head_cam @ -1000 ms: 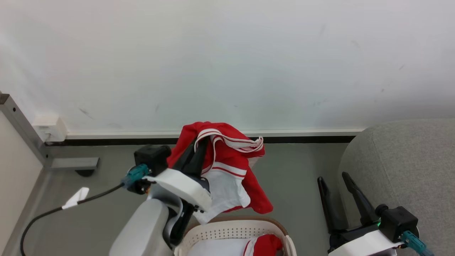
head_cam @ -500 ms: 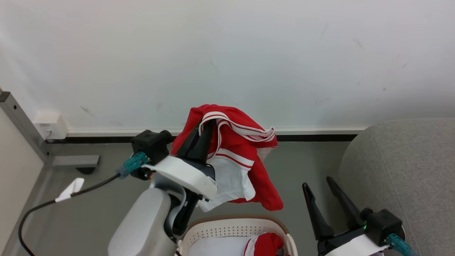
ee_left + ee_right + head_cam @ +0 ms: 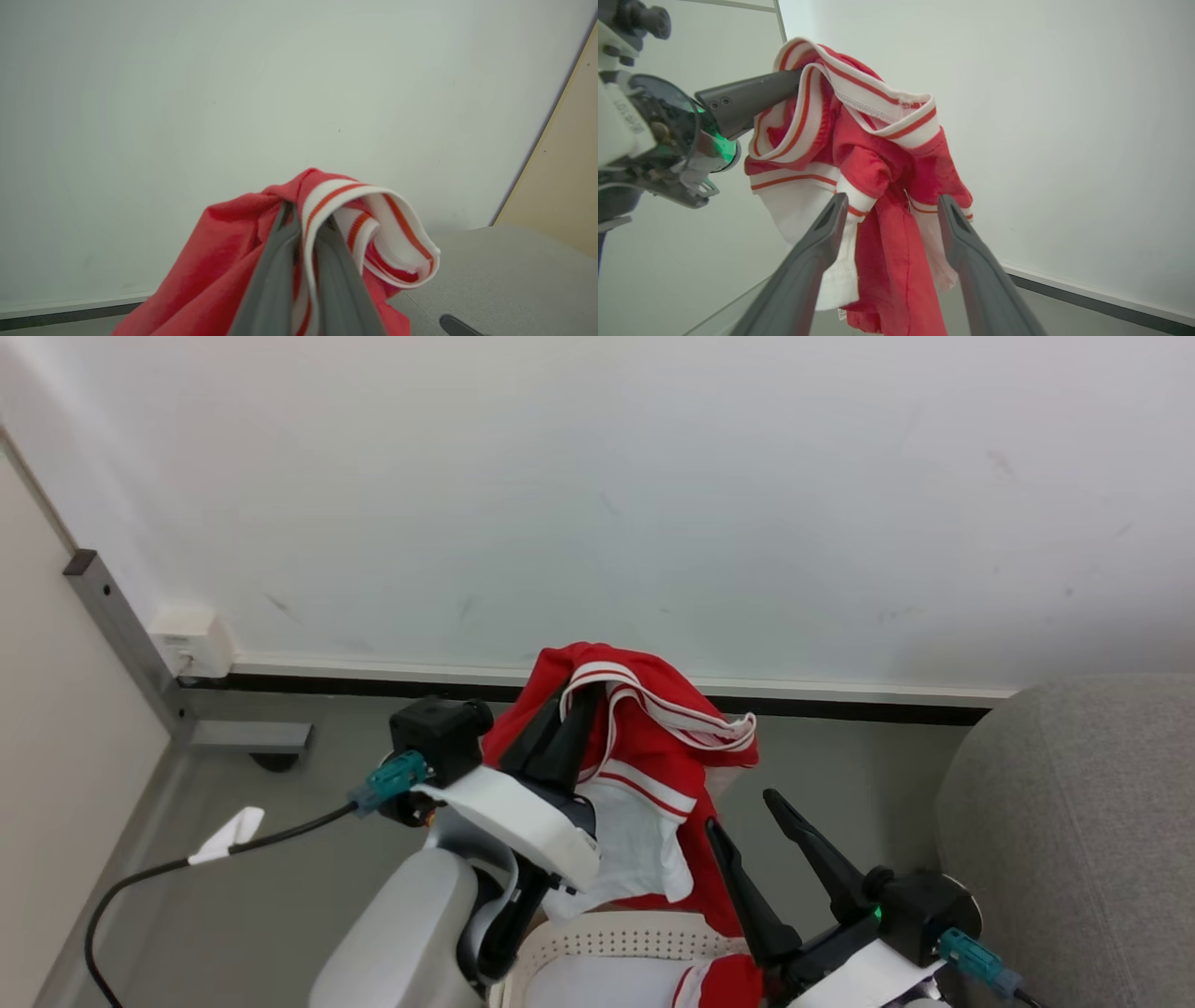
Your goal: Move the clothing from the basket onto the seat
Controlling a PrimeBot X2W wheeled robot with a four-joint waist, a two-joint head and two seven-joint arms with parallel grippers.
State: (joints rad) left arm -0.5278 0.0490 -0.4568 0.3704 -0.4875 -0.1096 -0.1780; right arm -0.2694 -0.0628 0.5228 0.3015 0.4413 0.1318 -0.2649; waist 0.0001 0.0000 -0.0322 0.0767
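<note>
A red garment (image 3: 653, 747) with white panels and striped trim hangs in the air above the basket (image 3: 616, 938), pinched at its collar by my left gripper (image 3: 583, 689), which is shut on it. The left wrist view shows the striped collar (image 3: 373, 205) folded around the closed fingers (image 3: 280, 270). My right gripper (image 3: 742, 810) stands open just right of the hanging cloth; in the right wrist view the red garment (image 3: 873, 168) hangs beyond the spread fingers (image 3: 817, 261). A second red-and-white piece of clothing (image 3: 719, 982) lies inside the basket. The grey seat (image 3: 1083, 821) is at the right.
A white wall (image 3: 597, 495) with a dark skirting strip runs behind. A black cable (image 3: 187, 873) trails over the grey-green floor (image 3: 280, 859) at the left, beside a wall socket (image 3: 191, 639) and a beige panel (image 3: 65, 728).
The left gripper has lifted the garment higher, clear of the basket. The right gripper has come leftward, up close to the hanging cloth. The head view has shifted a little.
</note>
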